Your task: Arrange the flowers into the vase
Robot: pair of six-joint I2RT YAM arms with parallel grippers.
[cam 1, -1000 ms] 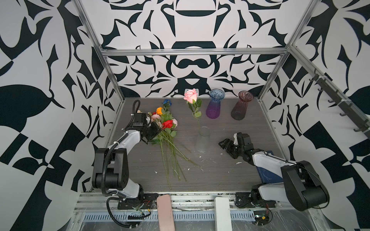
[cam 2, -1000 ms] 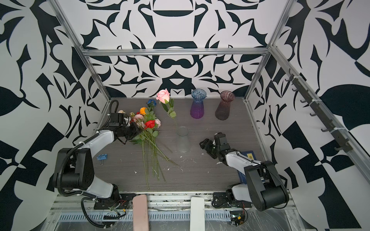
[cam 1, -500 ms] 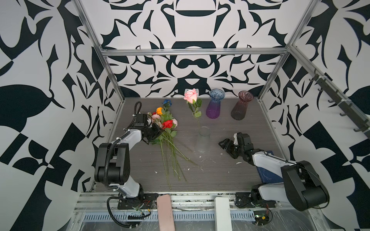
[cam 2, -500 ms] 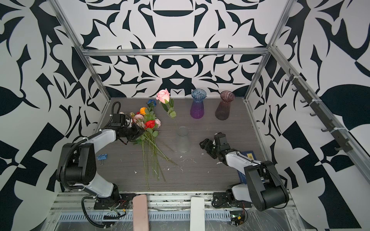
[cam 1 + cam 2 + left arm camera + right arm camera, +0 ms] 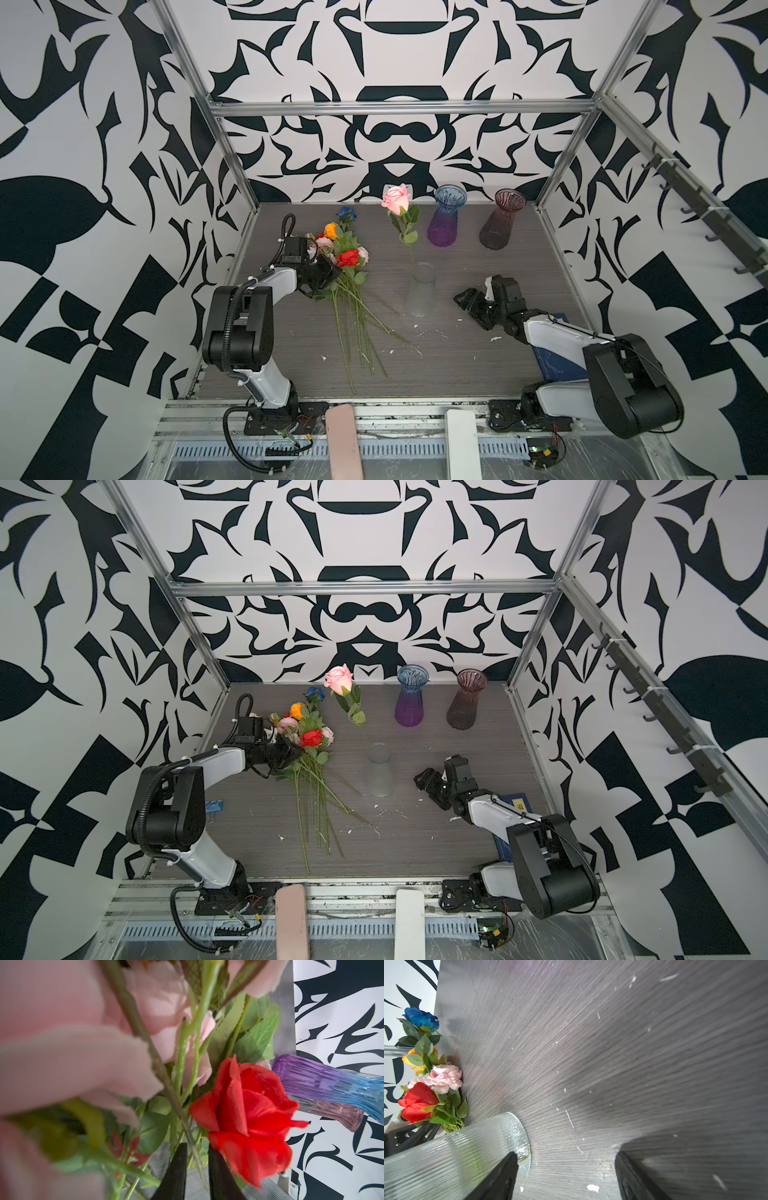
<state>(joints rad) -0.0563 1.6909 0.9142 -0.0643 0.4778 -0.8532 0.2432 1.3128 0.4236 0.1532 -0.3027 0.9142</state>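
Left gripper has edged into the mixed-colour artificial flowers, jaws narrowly parted astride one thin green stem: pick seemingly starting. Right gripper wide, empty, beside clear ribbed glass vase.

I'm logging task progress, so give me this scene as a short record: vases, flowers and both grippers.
clear vase: upright in the middle, holds one pink rose
other vases: blue-purple vase and mauve vase, upright at the back, empty
loose flowers: bunch lying on the table, left of the clear vase in both top views
left gripper: among the bunch, narrowly open around a thin stem
right gripper: open, low beside the clear vase, holding nothing
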